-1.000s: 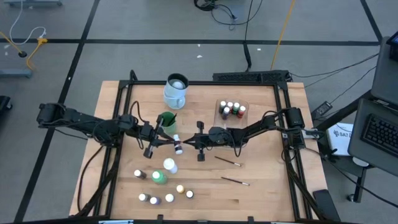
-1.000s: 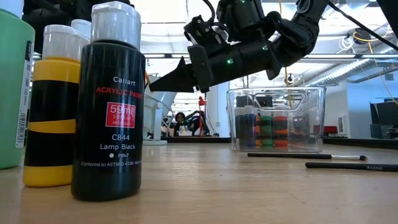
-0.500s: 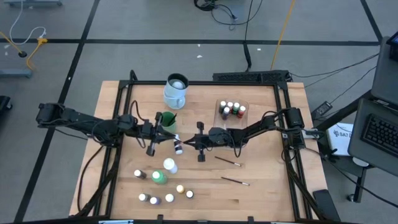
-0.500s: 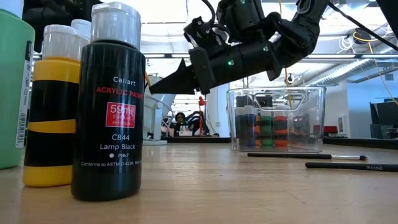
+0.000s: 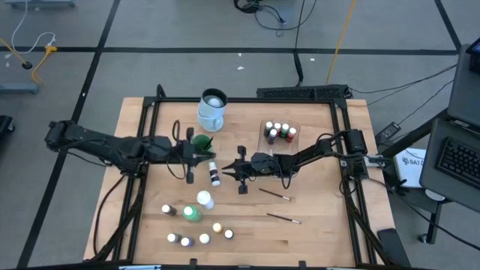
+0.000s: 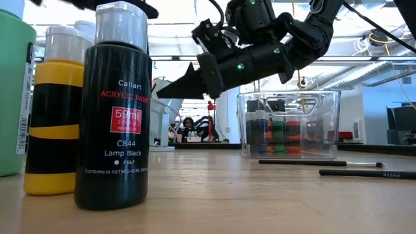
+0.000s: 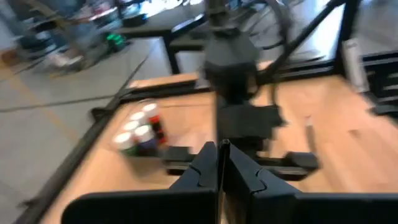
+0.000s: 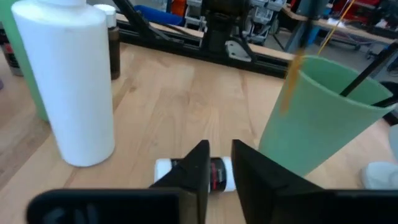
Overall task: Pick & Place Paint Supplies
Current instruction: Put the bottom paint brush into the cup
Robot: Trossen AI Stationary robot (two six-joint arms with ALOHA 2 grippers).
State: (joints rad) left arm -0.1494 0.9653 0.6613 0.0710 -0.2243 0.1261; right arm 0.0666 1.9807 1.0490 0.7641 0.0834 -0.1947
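Note:
My left gripper [image 5: 199,152] [image 7: 221,165] is shut and hovers at the near side of the green cup [image 5: 201,142] [image 8: 317,118]. A blurred orange brush [image 8: 292,81] slants over the cup's rim, and a dark brush [image 8: 367,74] stands inside the cup. My right gripper [image 5: 227,172] [image 8: 221,165] [image 6: 166,90] is narrowly open and raised above the table. It touches nothing. A small dark bottle with a white cap [image 5: 215,178] [image 8: 186,171] lies on its side just beyond its fingertips. Two more brushes [image 5: 274,194] [image 5: 283,219] lie flat on the table. My left gripper is shut on the orange brush [image 8: 311,50], whose upper part runs out of the right wrist view. The place of contact shows in no frame. The brush hangs slanting below the gripper, with its lower end at the green cup's rim.
A tall white bottle [image 5: 205,199] [image 8: 68,81] and a green bottle [image 5: 192,214] stand near of the grippers. Several tiny bottles [image 5: 199,238] line the near edge. A clear tub [image 5: 279,133] [image 6: 289,123] holds more bottles, and a mug [image 5: 212,109] stands at the far edge.
My left gripper has moved toward the table's far right, from beside the lying bottle up to the green cup, and its arm now shows at the top of the low view. The right arm and the lying bottle have stayed put.

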